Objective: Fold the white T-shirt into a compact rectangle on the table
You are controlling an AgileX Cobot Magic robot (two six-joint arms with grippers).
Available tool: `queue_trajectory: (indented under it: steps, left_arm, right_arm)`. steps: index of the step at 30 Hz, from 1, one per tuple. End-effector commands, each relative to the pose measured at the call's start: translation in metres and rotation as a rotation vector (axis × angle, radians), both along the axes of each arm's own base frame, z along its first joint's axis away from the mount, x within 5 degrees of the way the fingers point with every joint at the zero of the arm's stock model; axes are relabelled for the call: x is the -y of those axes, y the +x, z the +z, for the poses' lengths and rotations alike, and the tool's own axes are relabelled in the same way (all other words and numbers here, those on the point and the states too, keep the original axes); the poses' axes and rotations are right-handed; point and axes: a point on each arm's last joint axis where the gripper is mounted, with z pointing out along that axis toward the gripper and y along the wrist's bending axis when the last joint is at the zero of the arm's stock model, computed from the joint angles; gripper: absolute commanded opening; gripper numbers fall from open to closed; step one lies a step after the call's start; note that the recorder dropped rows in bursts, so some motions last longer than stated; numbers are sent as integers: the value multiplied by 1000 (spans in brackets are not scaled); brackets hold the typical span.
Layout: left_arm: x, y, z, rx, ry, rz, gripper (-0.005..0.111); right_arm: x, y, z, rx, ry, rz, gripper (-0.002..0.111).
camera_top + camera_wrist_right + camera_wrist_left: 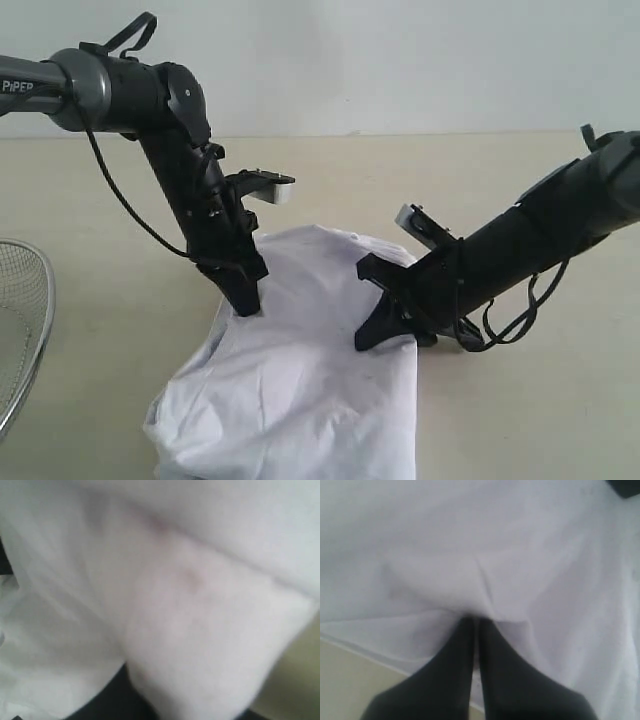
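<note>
The white T-shirt (300, 390) lies crumpled on the table (540, 420), plain white side up, reaching to the front edge of the exterior view. My left gripper (247, 305) points down onto the shirt's left part. In the left wrist view its fingers (455, 670) are pressed together, and the tips (475, 622) vanish under a pinched fold of the shirt (470, 555). My right gripper (390, 335) rests low on the shirt's right edge. In the right wrist view the cloth (190, 580) bulges over the jaws and only a dark bit of one finger (105, 705) shows.
A round wire-mesh basket (20, 330) stands at the left edge of the table. Bare beige tabletop stretches behind the shirt and to its right. A cable loop (510, 320) hangs under the right arm, close to the table.
</note>
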Motion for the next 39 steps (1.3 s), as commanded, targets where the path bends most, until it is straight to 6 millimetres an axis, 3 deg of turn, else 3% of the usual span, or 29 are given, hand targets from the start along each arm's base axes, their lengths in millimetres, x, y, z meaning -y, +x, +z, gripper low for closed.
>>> queue_trajectory:
  steps: [1,7,17,23,27,33,39]
  left_arm:
    - [2,-2,1,-5,-2,4,4]
    - [1,-2,19,37,-15,3,4]
    - [-6,-9,84,181,-71,14,4]
    - [-9,-17,119,252,-99,36,4]
    - [-12,-24,140,293,-120,54,4]
    - [-16,-34,167,355,-144,55,4]
    - [-20,-47,193,419,-171,56,4]
  right_arm:
    - [1,0,-6,37,-37,29,0]
    - [15,21,17,50,30,53,0]
    - [66,64,64,135,38,17,0]
    - [102,81,83,157,-125,27,0]
    - [125,94,84,118,-190,67,0]
    - [163,128,66,131,-255,3,0]
    - [191,144,51,137,-298,-48,0]
